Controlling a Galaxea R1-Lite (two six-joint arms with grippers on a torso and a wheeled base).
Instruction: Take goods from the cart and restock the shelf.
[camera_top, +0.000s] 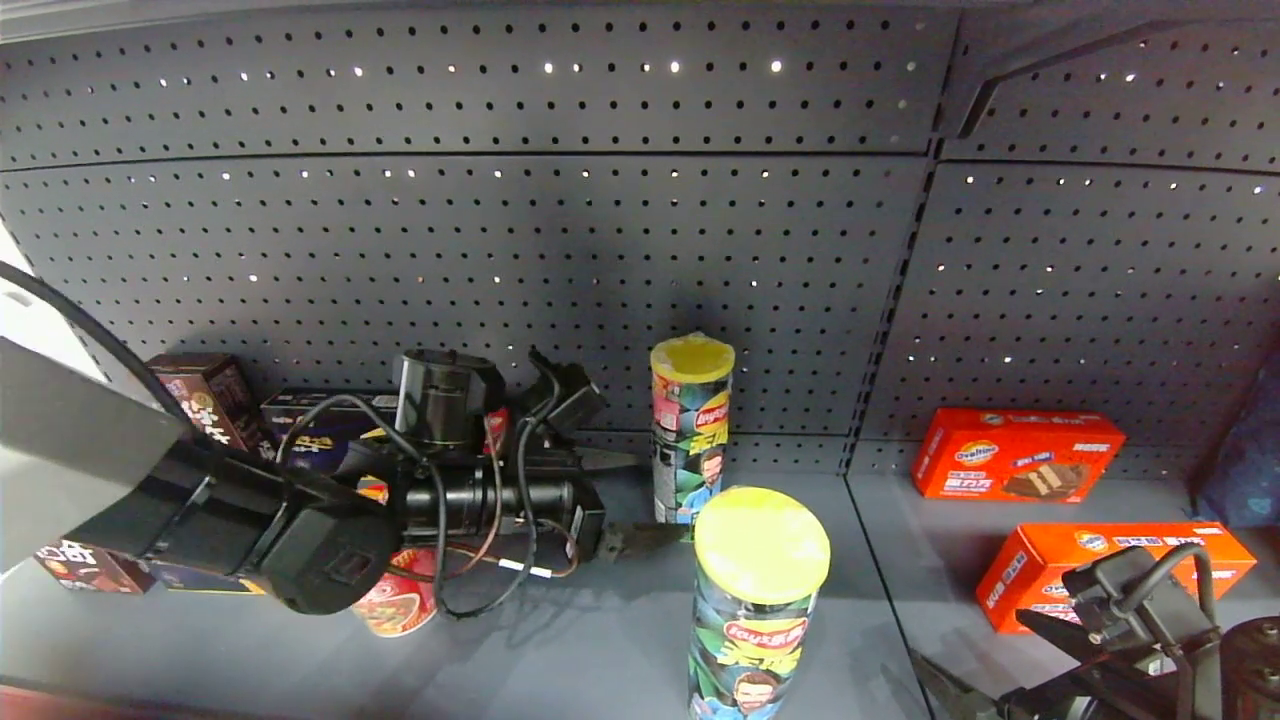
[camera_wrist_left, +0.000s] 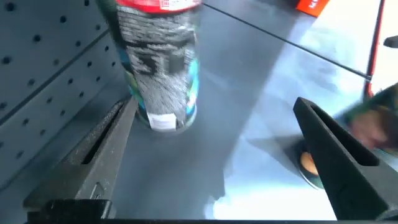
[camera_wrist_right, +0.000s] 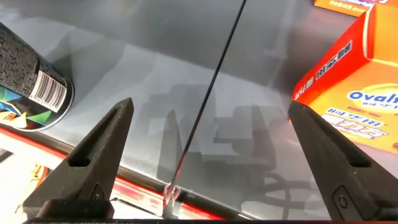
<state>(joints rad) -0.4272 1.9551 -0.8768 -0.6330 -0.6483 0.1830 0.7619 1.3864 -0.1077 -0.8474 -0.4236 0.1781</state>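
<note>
1. Your right gripper (camera_top: 985, 655) is nearest, low at the front of the shelf (camera_top: 600, 650) and largely cut off by the frame. Its jaws stand wide apart over bare shelf and hold nothing.
2. Just beside it lies the nearer orange box (camera_top: 1110, 570), with one corner covered by the right wrist.
3. The near chip canister (camera_top: 760, 590) stands upright with a yellow lid, near the front. Its base is cut off by the frame.
4. A red cup (camera_top: 395, 605) lies under your left arm, mostly hidden. You can count two, the second partly hidden behind your left gripper.
5. Your left gripper (camera_top: 662, 497) has its jaws apart and empty. The far chip canister (camera_top: 690, 430) stands upright just off the tips, closer to the rear finger. Whether it touches that finger is unclear. That makes two canisters.
6. You can count four dark boxes (camera_top: 215, 395) at the left, each partly hidden by the arm or cropped.
7. The farther orange box (camera_top: 1015, 455) lies by the pegboard (camera_top: 500, 250). That makes two orange boxes.
</note>
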